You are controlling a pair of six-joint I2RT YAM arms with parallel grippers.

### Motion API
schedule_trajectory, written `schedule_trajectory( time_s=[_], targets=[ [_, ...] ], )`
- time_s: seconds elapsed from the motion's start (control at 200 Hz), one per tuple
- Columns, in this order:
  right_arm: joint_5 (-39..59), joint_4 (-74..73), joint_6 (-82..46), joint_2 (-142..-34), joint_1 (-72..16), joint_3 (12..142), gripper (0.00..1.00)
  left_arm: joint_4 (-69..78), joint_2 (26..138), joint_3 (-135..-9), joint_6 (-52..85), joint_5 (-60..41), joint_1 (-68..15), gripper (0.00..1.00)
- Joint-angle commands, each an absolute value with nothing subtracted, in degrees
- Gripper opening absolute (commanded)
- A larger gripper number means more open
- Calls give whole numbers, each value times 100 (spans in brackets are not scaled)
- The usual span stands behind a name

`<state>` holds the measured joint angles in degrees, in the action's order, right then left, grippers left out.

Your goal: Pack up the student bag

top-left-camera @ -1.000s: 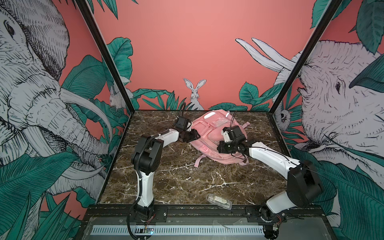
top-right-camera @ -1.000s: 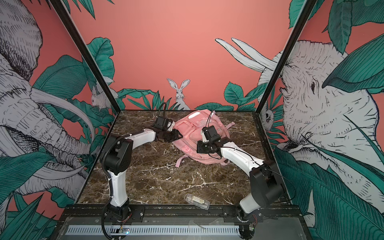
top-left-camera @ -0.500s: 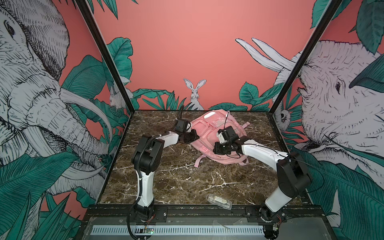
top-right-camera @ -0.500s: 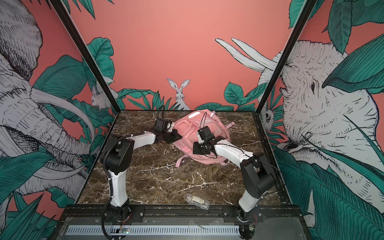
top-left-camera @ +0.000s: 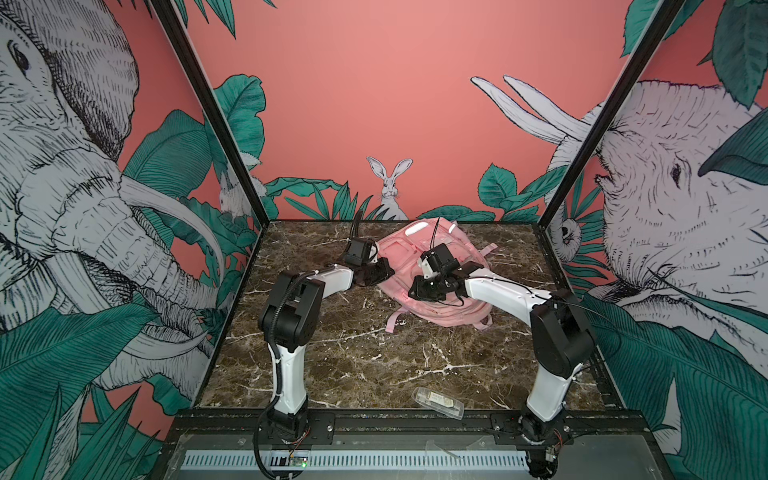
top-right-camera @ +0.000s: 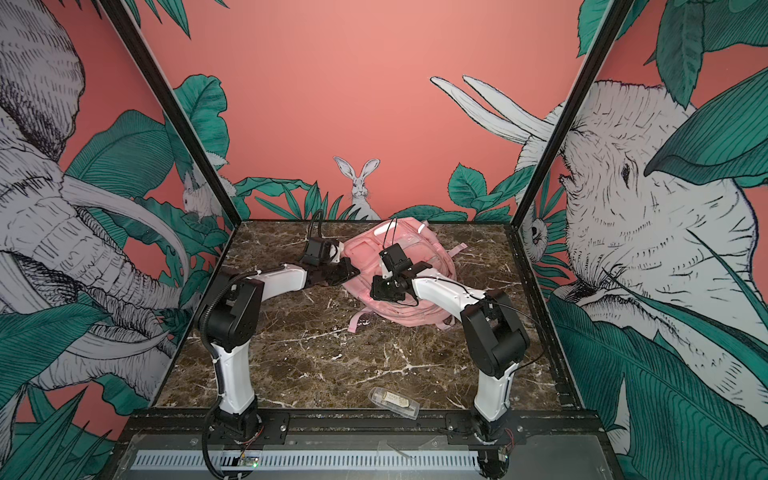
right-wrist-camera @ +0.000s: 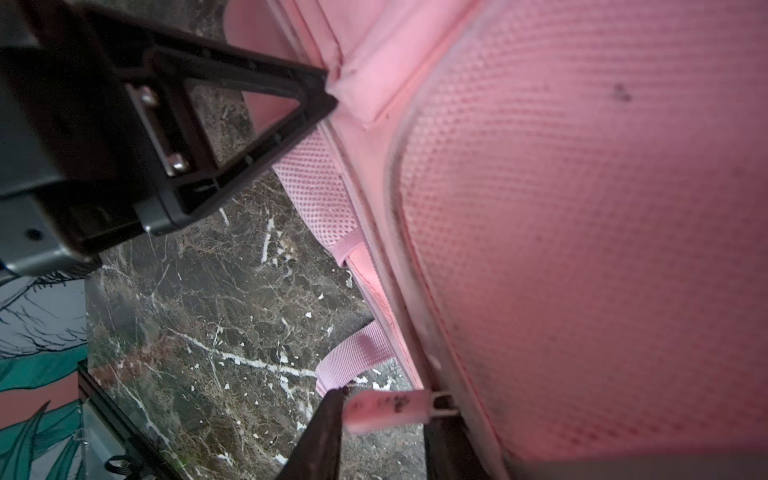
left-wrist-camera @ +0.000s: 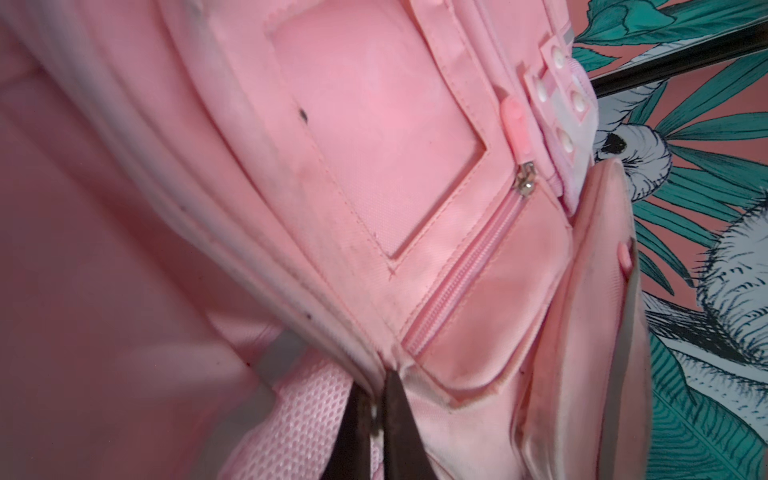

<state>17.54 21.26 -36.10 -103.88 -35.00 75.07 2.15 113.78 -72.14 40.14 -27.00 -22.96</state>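
**Ana:** How will the student bag handle?

**Ben:** Soft and floppy, I'd judge. It is light fabric that sags instead of keeping its shape, and it is not fragile. Take it by a seam, a strap or a zip pull, because a broad panel would bunch up and slide away.

**Ana:** Where is it?

**Ben:** It is lying at the back of the worktop, about centre, between the two arms.

**Ana:** And the claws?

**Ben:** The left claw is pinched tight on a seam edge of the bag. The right claw stands parted. A pink zip pull lies between its fingers and is not squeezed, as far as I can see.

**Ana:** Which way does the bag point?

**Ben:** Its long axis runs back to front and slants right as it comes nearer. The end with the white strip faces the back wall, and loose straps trail off the near end (which end is the top, I can't tell). A zipped pocket shows in the left wrist view, and the mesh padding shows in the right wrist view.
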Motion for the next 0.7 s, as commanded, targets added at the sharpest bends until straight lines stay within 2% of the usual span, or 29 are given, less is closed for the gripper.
schedule_trajectory(
  time_s=[0.0, 0.085, 0.265, 0.365, 0.49, 0.695],
  targets=[
    [1775, 1943, -3286, -9916, -3500, 7260, 42, -250, 11081, -7137, 3740, -2768, -1925, 4],
    [1707, 2070, -3115, -9517, -3515, 6887, 47, -536, 11163, -7450, 3612, -2743, -1714, 4],
    [1233, 2526, -2810, -8653, -3516, 6291, 51, -788, 11349, -8013, 3511, -2594, -1539, 7],
    [1218, 2665, -2604, -8308, -3517, 6027, 53, -845, 11455, -8258, 3577, -2701, -1503, 13],
    [1197, 2785, -2327, -7942, -3641, 5745, 58, -853, 11364, -8267, 3625, -2814, -1538, 27],
    [925, 2997, -2121, -7640, -3825, 5425, 61, -705, 10858, -7536, 3617, -2873, -1563, 38]
  ],
)
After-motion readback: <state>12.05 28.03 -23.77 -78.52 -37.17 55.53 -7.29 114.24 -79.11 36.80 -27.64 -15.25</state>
